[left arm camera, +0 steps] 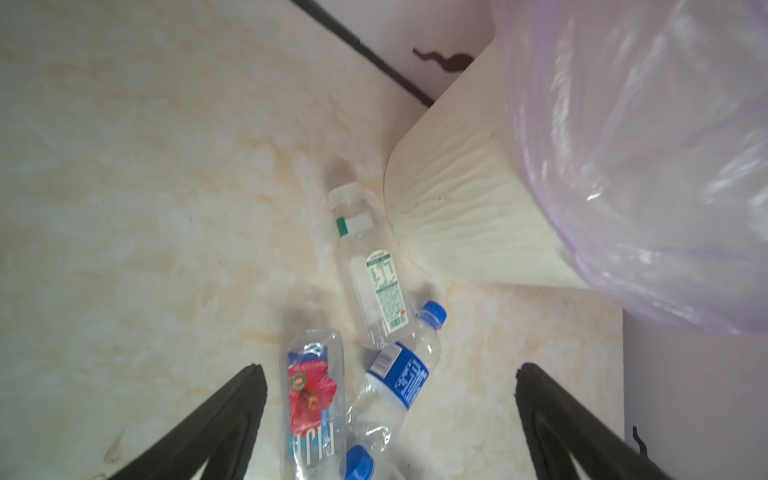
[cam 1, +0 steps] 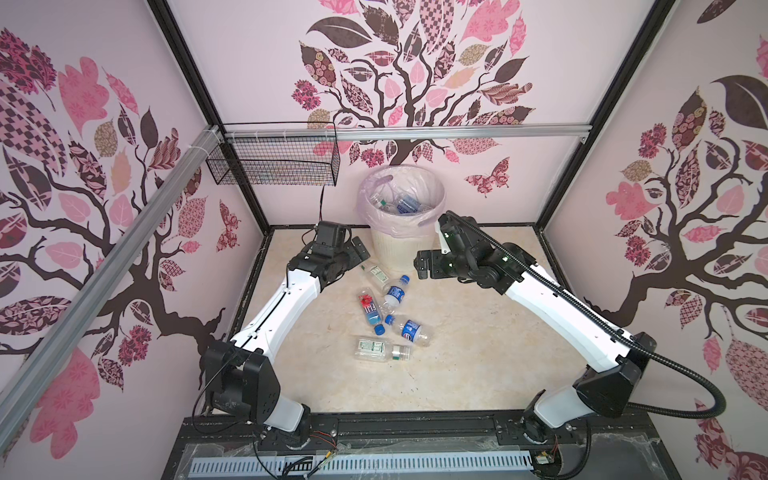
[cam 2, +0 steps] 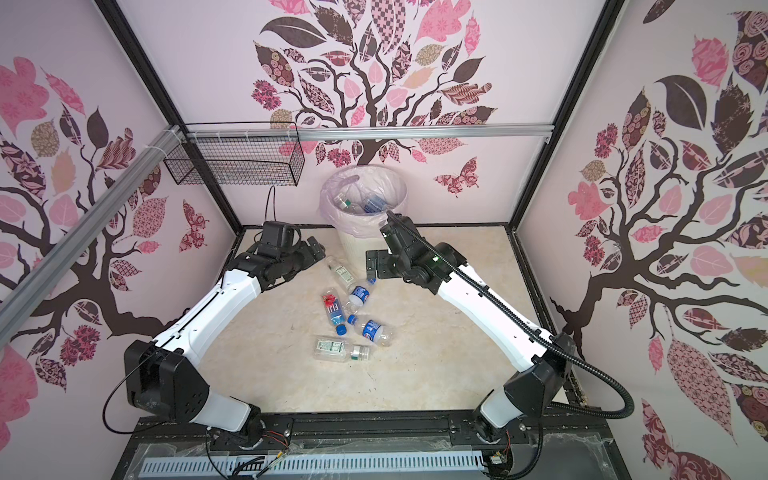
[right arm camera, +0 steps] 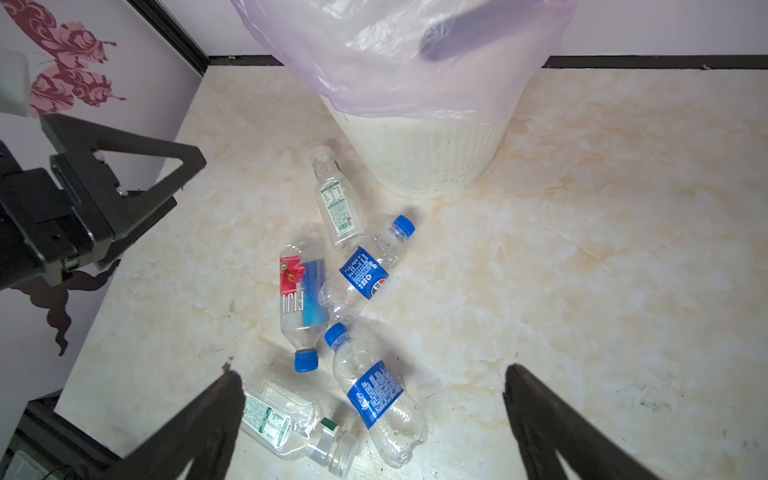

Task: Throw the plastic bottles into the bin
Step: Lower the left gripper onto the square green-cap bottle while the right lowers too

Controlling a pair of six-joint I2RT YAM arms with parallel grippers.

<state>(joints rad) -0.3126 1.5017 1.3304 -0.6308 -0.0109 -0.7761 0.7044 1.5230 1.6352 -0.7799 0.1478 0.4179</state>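
Five clear plastic bottles (cam 1: 392, 293) lay on their sides in a loose cluster on the marbled cream worktop (cam 1: 478, 332), just in front of the round cream ribbed bin (cam 1: 390, 251) with its pale pink liner. There were two white-and-green-labelled ones (right arm camera: 336, 203), two blue-labelled, blue-capped ones (right arm camera: 376, 399), and one flower-labelled bottle (right arm camera: 301, 291). More lay inside the bin, at least three, though the exact number could not be counted. The left tool (left arm camera: 390, 372) and right tool (right arm camera: 372, 371), both spread wide and empty, hung above the cluster. Since several bottles touched, the pick probably wanted one tool coming down across a single body, clear of its neighbours. It would then need a lift above the rim before letting go. The two arms, close together, had best take turns.
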